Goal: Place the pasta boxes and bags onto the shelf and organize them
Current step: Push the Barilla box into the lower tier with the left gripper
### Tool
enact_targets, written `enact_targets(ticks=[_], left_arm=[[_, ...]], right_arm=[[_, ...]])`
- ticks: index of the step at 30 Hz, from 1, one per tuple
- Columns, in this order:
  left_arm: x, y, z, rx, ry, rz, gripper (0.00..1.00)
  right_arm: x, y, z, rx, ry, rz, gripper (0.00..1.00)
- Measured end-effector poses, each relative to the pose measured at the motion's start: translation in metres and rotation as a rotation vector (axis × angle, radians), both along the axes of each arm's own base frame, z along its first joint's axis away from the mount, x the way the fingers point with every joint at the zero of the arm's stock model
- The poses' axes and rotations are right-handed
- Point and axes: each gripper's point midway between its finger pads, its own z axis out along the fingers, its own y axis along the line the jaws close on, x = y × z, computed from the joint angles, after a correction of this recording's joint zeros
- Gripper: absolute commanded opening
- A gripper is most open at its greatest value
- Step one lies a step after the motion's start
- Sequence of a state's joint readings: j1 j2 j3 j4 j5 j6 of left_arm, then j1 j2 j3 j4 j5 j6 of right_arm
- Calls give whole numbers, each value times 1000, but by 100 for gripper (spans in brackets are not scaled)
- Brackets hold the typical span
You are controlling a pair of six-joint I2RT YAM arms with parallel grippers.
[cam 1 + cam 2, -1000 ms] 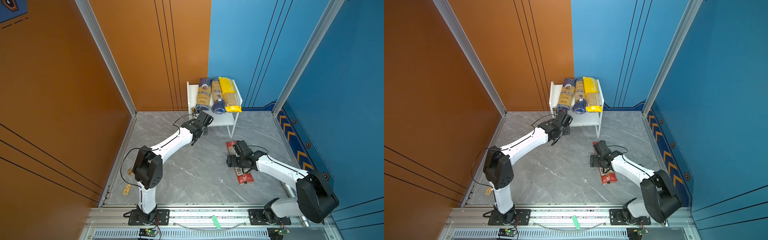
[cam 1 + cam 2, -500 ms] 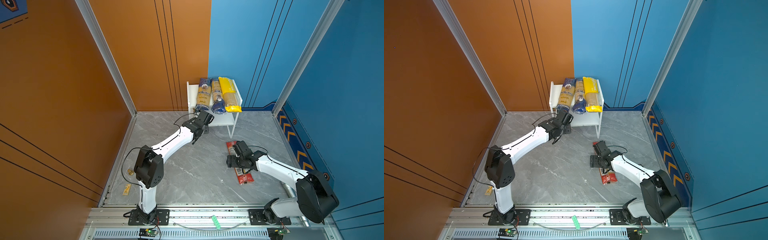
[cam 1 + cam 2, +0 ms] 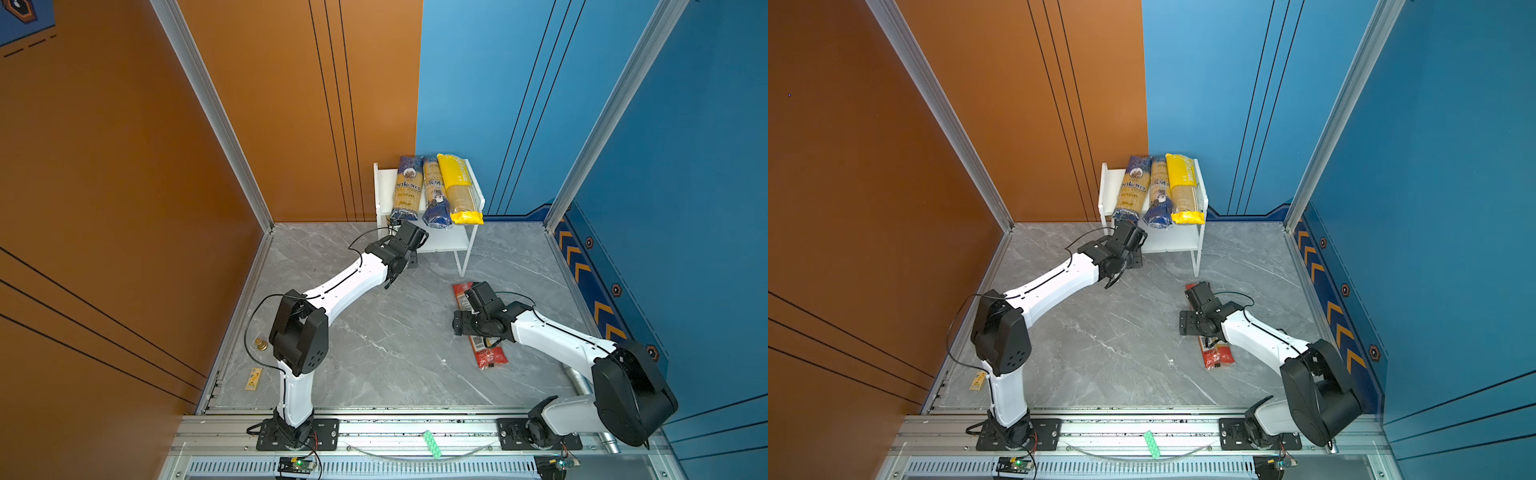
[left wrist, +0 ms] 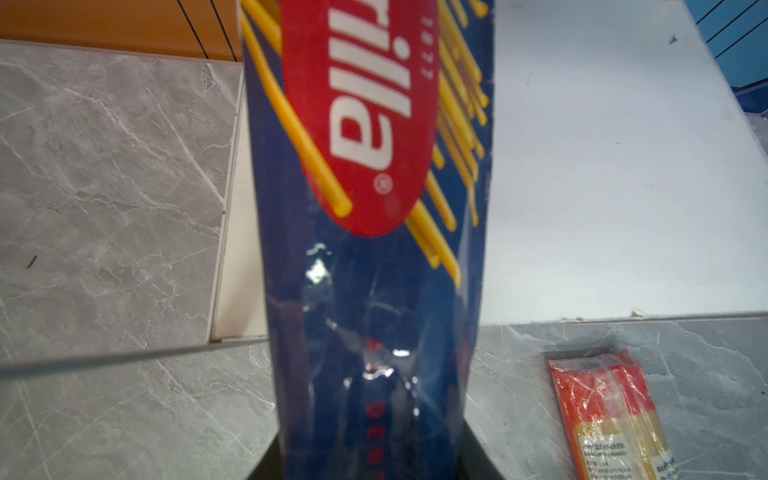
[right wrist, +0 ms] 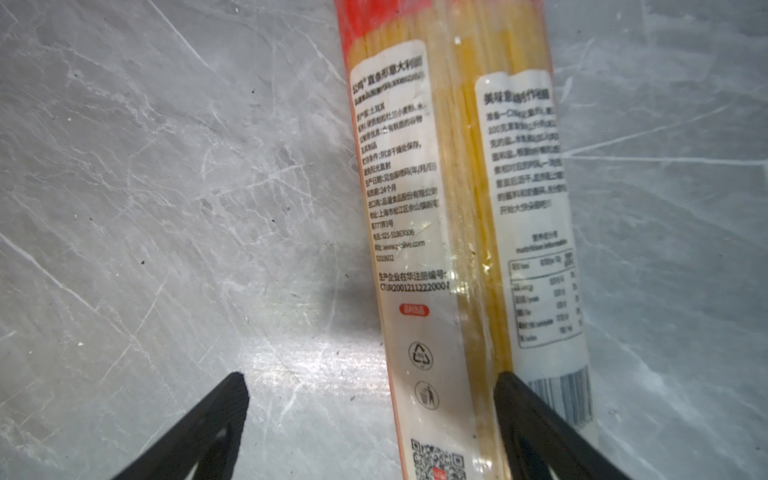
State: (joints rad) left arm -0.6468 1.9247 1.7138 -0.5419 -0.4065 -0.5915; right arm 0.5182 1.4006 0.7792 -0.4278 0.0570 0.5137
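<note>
My left gripper (image 3: 409,239) (image 4: 374,453) is shut on the dark blue Barilla pack (image 4: 374,249), whose far end lies over the lower board of the white shelf (image 3: 446,243) (image 4: 602,166). In both top views the pack is hidden under the gripper and the top tier. Two navy-and-yellow ankara packs (image 3: 407,187) (image 3: 434,195) and a bright yellow pack (image 3: 459,191) lie side by side on the top tier. A clear pack with red ends (image 3: 490,355) (image 5: 457,187) lies on the floor. My right gripper (image 3: 473,297) (image 5: 372,399) hangs open over it, one finger (image 5: 536,424) above the pack, the other above bare floor.
The shelf stands in the back corner against the orange and blue walls, with a thin front leg (image 3: 463,262) near the red-ended pack. A small brass piece (image 3: 261,345) and a yellow tag (image 3: 253,379) lie just inside the floor's left edge. Grey marble floor spans between the arms.
My left gripper has crept slightly further toward the shelf with the Barilla pack. The right arm has not moved.
</note>
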Motion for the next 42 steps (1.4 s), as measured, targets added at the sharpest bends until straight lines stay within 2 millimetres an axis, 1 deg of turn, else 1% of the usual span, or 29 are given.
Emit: enact_targets(ticks=[7, 15, 18, 21, 23, 26, 29, 34, 38, 42], left_arm=[[0, 0, 0, -1, -1, 0, 12], [0, -1, 0, -3, 0, -2, 21], [0, -1, 0, -3, 0, -2, 26], [0, -1, 0, -4, 0, -2, 27], [0, -1, 0, -4, 0, -2, 29], [0, -1, 0, -6, 0, 0, 36], [0, -1, 0, -6, 0, 0, 38], [1, -2, 0, -9, -1, -2, 44], [5, -4, 7, -26, -25, -1, 46], [6, -3, 7, -30, -26, 3, 48]], right_arm=[[0, 0, 0, 0, 0, 0, 91], [0, 0, 0, 0, 0, 0, 91], [0, 0, 0, 0, 0, 0, 91], [0, 0, 0, 0, 0, 0, 91], [0, 0, 0, 0, 0, 0, 91], [0, 0, 0, 0, 0, 0, 91], [0, 0, 0, 0, 0, 0, 91], [0, 0, 0, 0, 1, 0, 91], [0, 0, -1, -2, 3, 0, 91], [0, 0, -2, -3, 6, 0, 91]])
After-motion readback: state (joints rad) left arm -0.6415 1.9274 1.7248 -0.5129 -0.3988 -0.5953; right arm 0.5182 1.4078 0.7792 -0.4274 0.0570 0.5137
